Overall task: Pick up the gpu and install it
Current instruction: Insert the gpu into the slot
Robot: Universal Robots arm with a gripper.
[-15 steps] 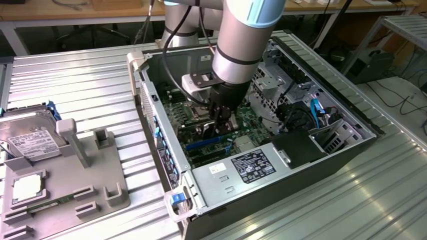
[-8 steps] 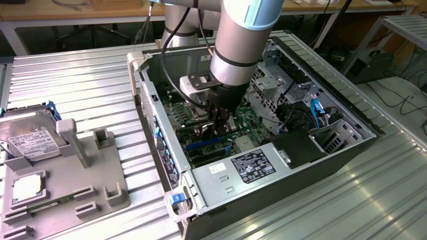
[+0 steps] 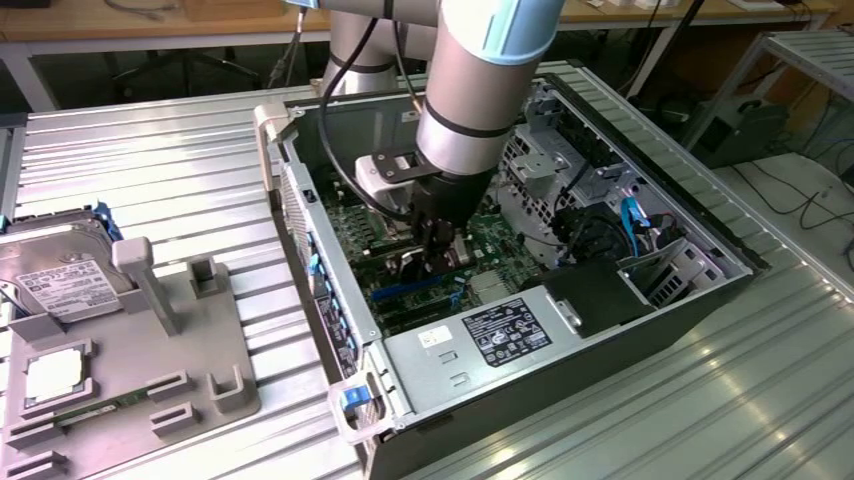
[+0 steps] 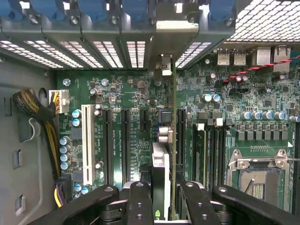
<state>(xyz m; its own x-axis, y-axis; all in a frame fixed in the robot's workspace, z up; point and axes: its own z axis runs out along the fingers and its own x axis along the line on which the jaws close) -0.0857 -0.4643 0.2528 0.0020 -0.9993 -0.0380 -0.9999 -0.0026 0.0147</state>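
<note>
Gripper [image 3: 434,262] clamped on gpu [image 4: 160,164], card on edge over motherboard [image 4: 126,93]. Risk: any tilt, bracket snags rear slot covers [image 4: 103,51], 9 o'clock of gripper in exterior view.

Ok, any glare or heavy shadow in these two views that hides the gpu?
Exterior view: glare streaks the ribbed metal table, and the arm shades the case interior beneath it. Wrist view: even light on the motherboard, bright patches on the vented slot covers; the gpu, edge-on in the pincer, is well lit.
</note>
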